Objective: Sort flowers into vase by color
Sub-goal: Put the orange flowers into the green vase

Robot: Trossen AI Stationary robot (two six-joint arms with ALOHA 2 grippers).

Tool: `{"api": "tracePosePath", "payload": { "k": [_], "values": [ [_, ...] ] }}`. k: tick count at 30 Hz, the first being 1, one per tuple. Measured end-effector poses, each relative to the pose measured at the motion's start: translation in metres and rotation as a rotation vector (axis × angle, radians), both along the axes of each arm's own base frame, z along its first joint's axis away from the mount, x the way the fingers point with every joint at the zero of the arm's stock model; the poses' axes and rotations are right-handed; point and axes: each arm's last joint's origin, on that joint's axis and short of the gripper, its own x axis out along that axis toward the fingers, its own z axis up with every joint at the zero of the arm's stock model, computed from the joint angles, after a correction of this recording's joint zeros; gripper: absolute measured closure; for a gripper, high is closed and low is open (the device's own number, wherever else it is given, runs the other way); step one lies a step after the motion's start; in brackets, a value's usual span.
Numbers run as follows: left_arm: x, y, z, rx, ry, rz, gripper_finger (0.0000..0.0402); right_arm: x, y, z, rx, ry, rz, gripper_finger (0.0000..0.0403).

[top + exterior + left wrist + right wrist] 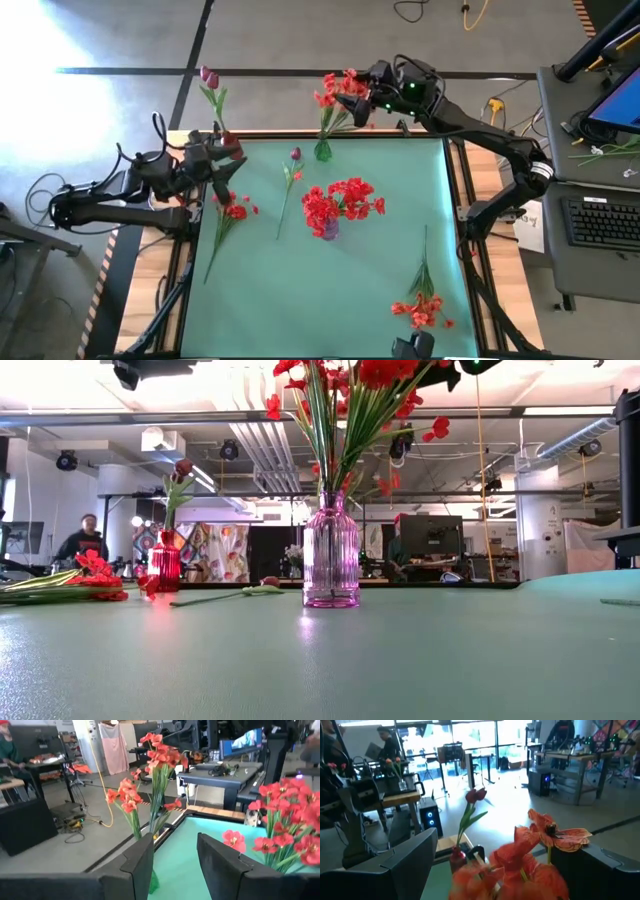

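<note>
I am hovering my right fingers, spread wide and empty, around the orange-red flowers in the green vase at the tabletop's far edge, risking tipping it.

Pink vase upright holding red flowers.
</note>
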Motion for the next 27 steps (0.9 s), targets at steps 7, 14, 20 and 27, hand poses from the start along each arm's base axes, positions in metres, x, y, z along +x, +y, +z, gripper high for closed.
{"api": "tracePosePath", "payload": {
  "k": [7, 14, 20, 27],
  "values": [
    [0.013, 0.001, -0.006, -0.059, 0.022, 0.004, 0.0263, 0.005, -0.002, -0.01, 0.047, 0.068, 0.006, 0.0046],
    [0.018, 0.001, 0.001, -0.053, 0.012, 0.003, 0.0263, 0.035, -0.015, -0.048, 0.102, 0.157, 0.097, 0.0046],
    [0.016, 0.001, 0.007, -0.05, -0.004, 0.003, 0.0263, 0.045, -0.02, -0.051, 0.109, 0.136, 0.125, 0.0046],
    [0.021, 0.001, 0.003, -0.052, 0.023, 0.003, 0.0263, 0.047, -0.021, -0.041, 0.118, 0.109, 0.124, 0.0046]
  ]
}}
